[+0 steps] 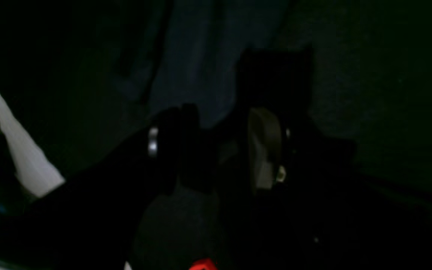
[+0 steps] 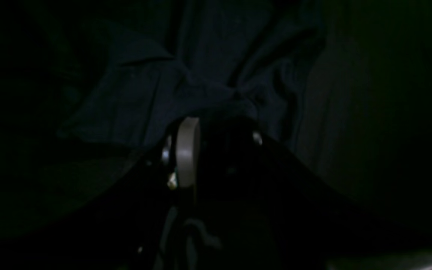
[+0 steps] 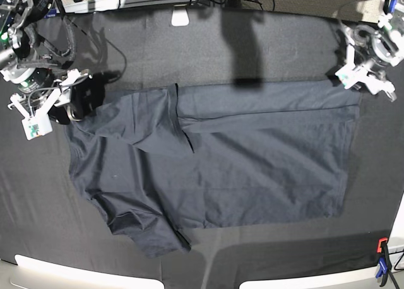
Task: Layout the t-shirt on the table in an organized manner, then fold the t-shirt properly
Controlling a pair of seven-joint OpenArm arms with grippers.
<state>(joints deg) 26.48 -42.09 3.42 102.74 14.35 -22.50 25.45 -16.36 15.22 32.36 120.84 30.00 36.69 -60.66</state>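
Meanwhile, the t-shirt is seen spread across the black tabletop, one part folded over. A bunched corner lies below the parted right gripper at the far left, while the left gripper is held parted at the shirt's far right corner.
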